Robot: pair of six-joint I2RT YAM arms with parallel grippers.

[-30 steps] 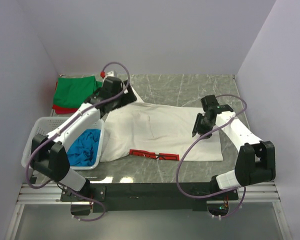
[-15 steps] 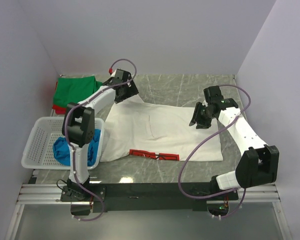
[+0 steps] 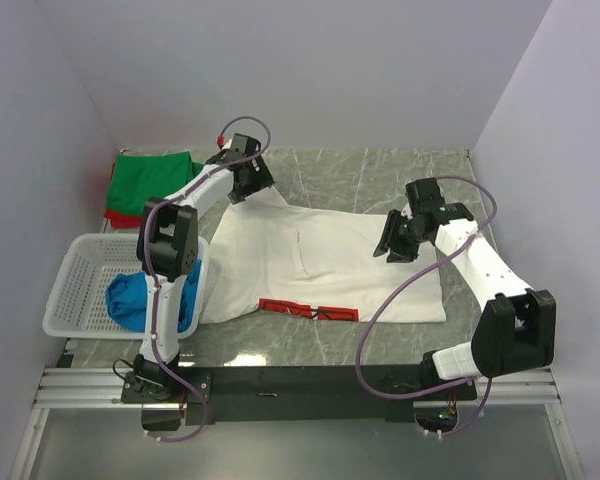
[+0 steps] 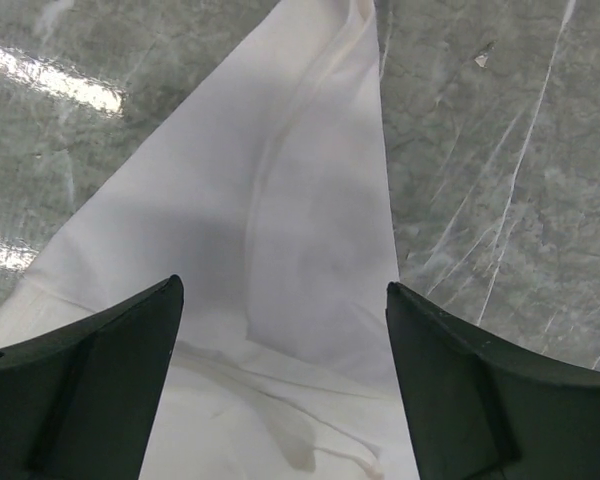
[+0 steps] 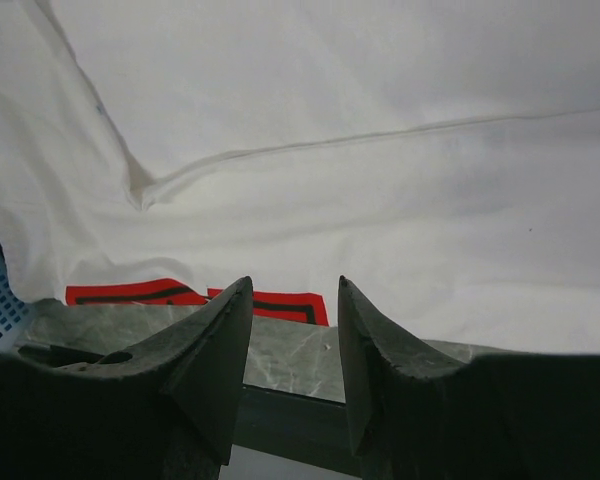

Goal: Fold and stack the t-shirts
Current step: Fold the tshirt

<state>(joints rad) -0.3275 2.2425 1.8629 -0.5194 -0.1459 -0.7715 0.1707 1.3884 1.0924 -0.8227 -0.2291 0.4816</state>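
Both grippers are empty: left gripper (image 4: 280,290) is spread wide over the sleeve (image 4: 320,200) of the white t-shirt (image 3: 320,260), and right gripper (image 5: 295,290) hangs part-spread above its right side. The shirt is flat on the table (image 3: 380,170). Drop left, pinch the sleeve tip and fold inward without dragging the body. Basket (image 3: 70,290) holds the blue t-shirt (image 3: 125,300).

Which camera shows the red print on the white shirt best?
The top external view: the red print runs as a long strip along the near edge of the white shirt. The right wrist view shows only part of it, low in the frame. The left wrist view shows only plain white cloth.
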